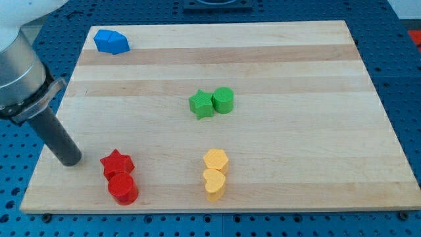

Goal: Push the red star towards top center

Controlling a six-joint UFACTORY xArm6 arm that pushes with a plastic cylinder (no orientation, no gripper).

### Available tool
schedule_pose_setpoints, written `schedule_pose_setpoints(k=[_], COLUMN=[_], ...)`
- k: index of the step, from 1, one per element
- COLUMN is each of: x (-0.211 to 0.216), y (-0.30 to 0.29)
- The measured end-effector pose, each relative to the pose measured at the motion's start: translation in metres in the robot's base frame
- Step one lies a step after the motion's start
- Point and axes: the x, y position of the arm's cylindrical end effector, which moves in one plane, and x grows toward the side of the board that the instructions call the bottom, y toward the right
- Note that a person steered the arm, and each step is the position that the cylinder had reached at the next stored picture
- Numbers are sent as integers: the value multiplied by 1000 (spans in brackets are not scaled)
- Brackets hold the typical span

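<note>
The red star [117, 162] lies near the board's bottom left, touching a red cylinder [123, 188] just below it. My tip [70, 160] rests on the board a short way to the left of the red star, not touching it. The rod rises from there toward the view's upper left.
A blue block [110, 41] sits at the top left corner. A green star [201, 103] and green cylinder [223, 100] touch near the centre. Two yellow blocks, a hexagon [216, 160] and a heart [214, 183], touch at bottom centre. The wooden board's [296, 131] left edge is close to my tip.
</note>
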Motion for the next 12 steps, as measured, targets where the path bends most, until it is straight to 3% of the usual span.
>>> schedule_pose_setpoints(k=[1,2,4,6,7,8,10,12], x=[55,70,71,65,11,-14,-17,36], y=[0,4,89,89,89,89,89,85])
